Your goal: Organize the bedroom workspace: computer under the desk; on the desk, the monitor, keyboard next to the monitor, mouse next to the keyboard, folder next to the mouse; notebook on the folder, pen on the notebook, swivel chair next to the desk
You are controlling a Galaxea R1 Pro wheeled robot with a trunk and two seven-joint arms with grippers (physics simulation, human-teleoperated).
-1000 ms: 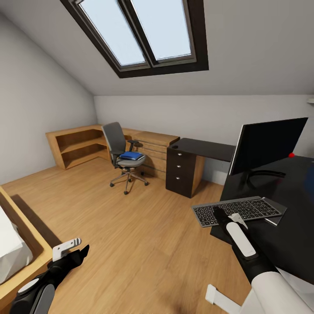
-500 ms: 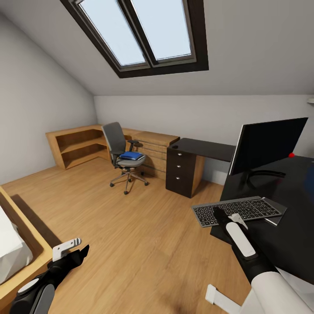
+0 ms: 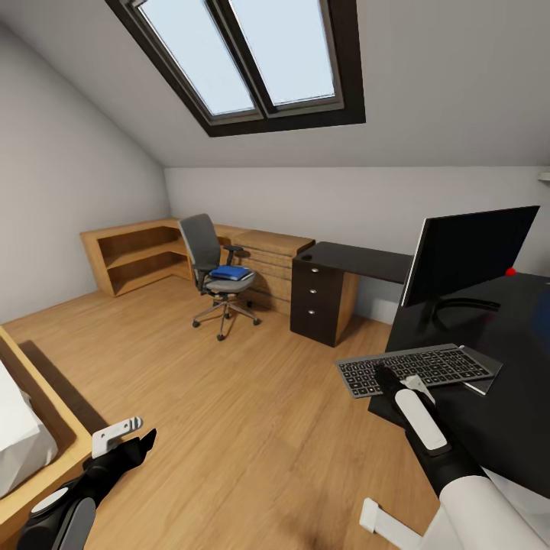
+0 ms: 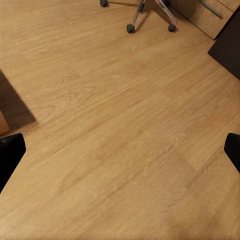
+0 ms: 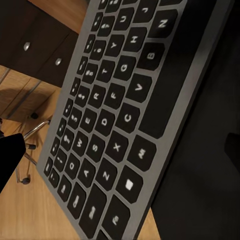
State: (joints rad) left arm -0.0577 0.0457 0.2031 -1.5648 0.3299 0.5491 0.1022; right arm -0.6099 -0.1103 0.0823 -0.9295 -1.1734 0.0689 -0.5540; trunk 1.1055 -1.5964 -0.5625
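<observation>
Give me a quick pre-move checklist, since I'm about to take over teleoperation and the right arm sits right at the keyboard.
1. Keyboard on the desk in front of the monitor: ok, though its left end overhangs the desk edge.
2. Right gripper at the keyboard's near edge, open: ok; whether it touches the keys, cannot tell.
3. Left gripper open over bare floor, holding nothing: ok.
4. Blue folder moved to the desk: not ok, it lies on the swivel chair.
5. Swivel chair next to the desk: not ok, it stands by the wood cabinets.
6. Notebook position: under the keyboard's right end, not on the folder, not ok.
</observation>
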